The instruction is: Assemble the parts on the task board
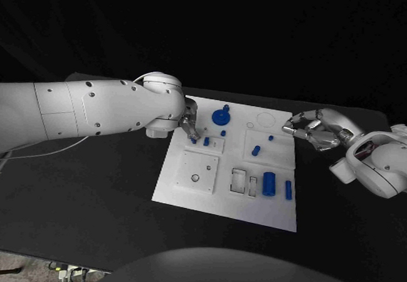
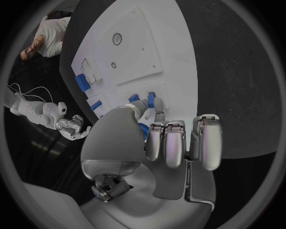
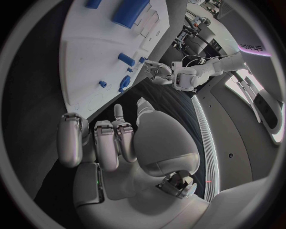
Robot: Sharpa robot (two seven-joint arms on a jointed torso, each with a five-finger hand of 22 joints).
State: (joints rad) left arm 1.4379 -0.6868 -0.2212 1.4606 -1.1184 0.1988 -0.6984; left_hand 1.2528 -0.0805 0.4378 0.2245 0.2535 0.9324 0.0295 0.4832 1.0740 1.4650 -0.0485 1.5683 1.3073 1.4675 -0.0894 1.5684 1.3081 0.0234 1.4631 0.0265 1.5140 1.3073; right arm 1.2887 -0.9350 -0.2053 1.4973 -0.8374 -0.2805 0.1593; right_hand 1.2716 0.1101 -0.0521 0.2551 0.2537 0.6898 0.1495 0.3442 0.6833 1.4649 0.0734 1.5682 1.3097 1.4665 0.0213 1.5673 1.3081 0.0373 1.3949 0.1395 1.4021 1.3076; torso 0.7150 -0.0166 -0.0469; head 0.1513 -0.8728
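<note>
Left hand point(image 1: 188, 124) over the board's point(image 1: 188, 193) far-left part, fingers curled beside small blue pegs point(image 1: 206, 141); grip unclear. Right hand point(image 1: 310, 132) off the board's right edge, fingers curled in, empty.

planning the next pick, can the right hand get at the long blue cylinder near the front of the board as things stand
Probably yes. The right hand hovers at the task board's far right edge, holding nothing. The long blue cylinder lies uncovered nearer the front, with open board between them. The left hand is over the far left part, out of that path.
</note>
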